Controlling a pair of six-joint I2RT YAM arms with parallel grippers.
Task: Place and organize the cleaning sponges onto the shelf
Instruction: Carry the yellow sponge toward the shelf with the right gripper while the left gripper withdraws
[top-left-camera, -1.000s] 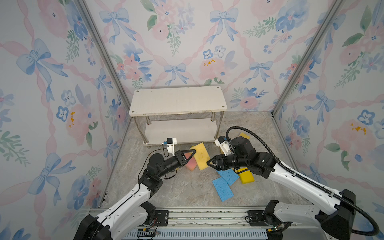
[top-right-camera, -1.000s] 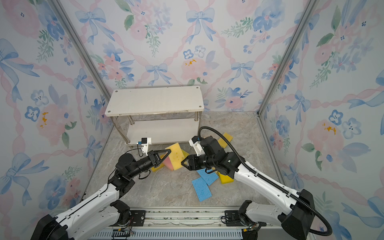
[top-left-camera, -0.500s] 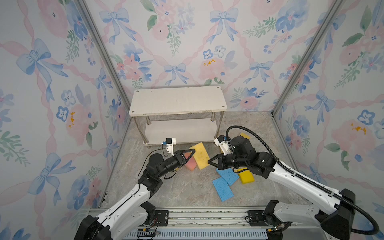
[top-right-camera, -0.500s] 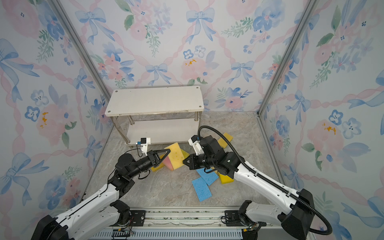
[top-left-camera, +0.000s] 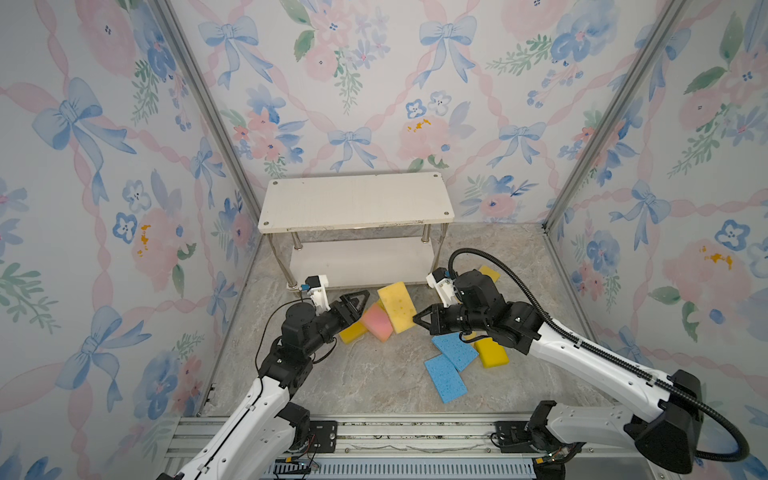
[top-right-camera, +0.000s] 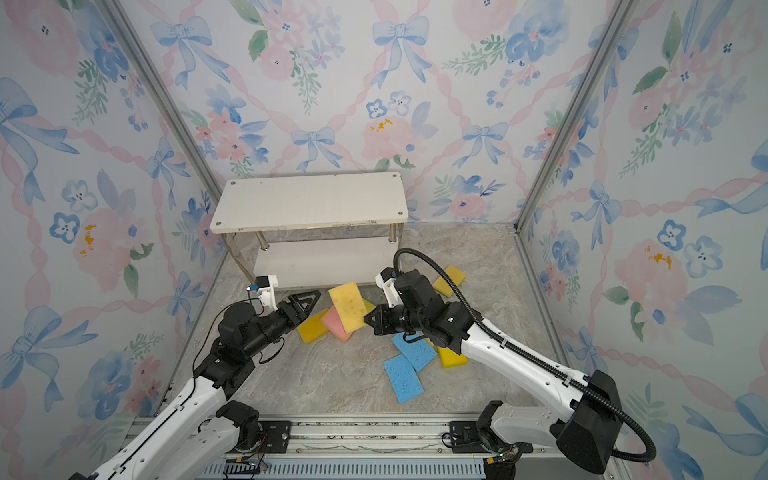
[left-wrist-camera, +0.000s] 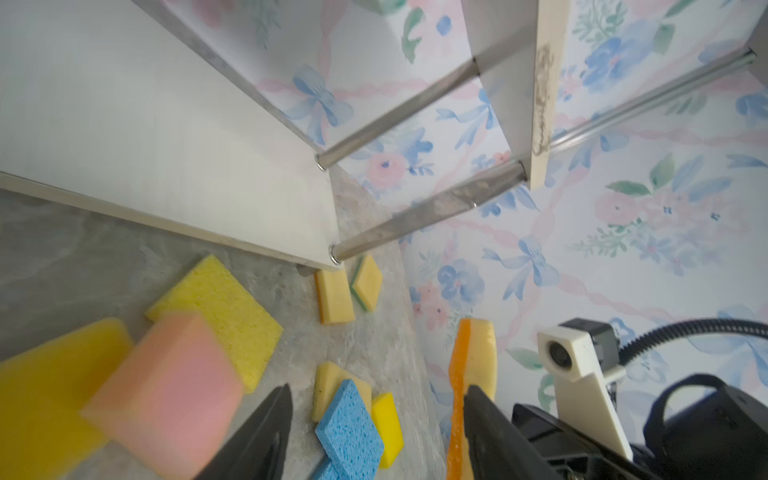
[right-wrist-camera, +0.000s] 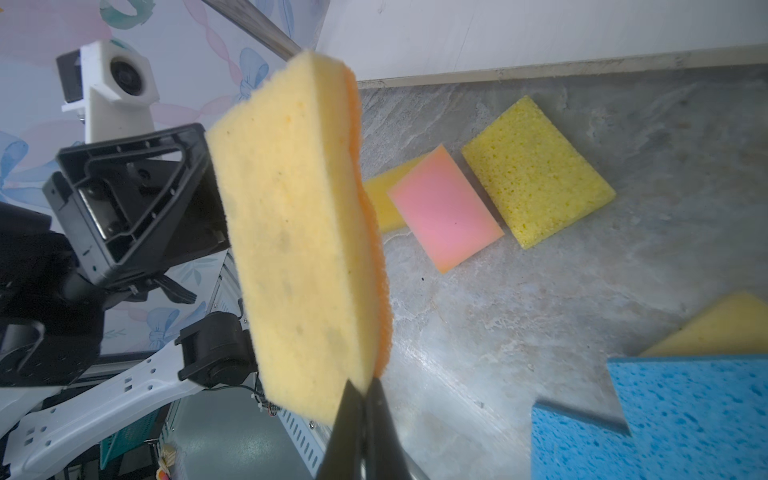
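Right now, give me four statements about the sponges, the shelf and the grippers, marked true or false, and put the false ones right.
1. The right gripper is shut on a yellow sponge with an orange backing. True.
2. The left gripper is shut on the pink sponge. False: it is open and holds nothing; the pink sponge lies on the marble surface.
3. The top board of the shelf bears no sponge. True.
4. The blue sponges lie on the lower board of the shelf. False: both lie on the marble surface, near the right arm.
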